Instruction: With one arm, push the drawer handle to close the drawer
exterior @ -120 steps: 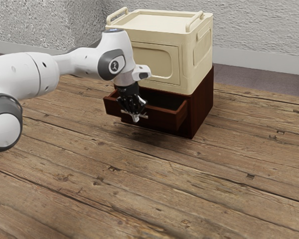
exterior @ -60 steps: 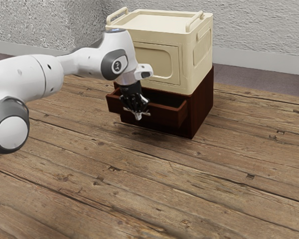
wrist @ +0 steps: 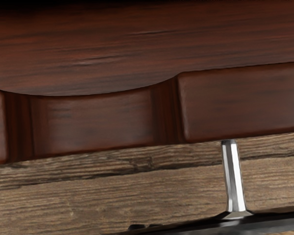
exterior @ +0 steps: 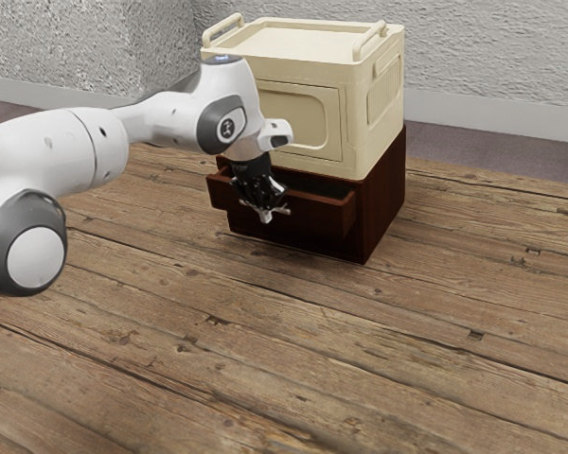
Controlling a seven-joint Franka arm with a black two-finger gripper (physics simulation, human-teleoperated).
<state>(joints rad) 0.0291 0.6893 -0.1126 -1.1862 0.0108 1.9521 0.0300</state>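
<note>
Pincer at the partly hidden drawer handle, its opening and grip indiscernible.

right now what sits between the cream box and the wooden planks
The dark red cabinet, its drawer partly open, as the exterior view shows.

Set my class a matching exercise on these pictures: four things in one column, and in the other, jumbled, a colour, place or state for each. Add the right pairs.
Things
1. drawer
2. gripper
3. box
4. handle

Descriptions
A. cream, on top of the cabinet
B. partly open
C. silvery metal
D. black, by the drawer's front

Right pairs: 1-B, 2-D, 3-A, 4-C
</note>
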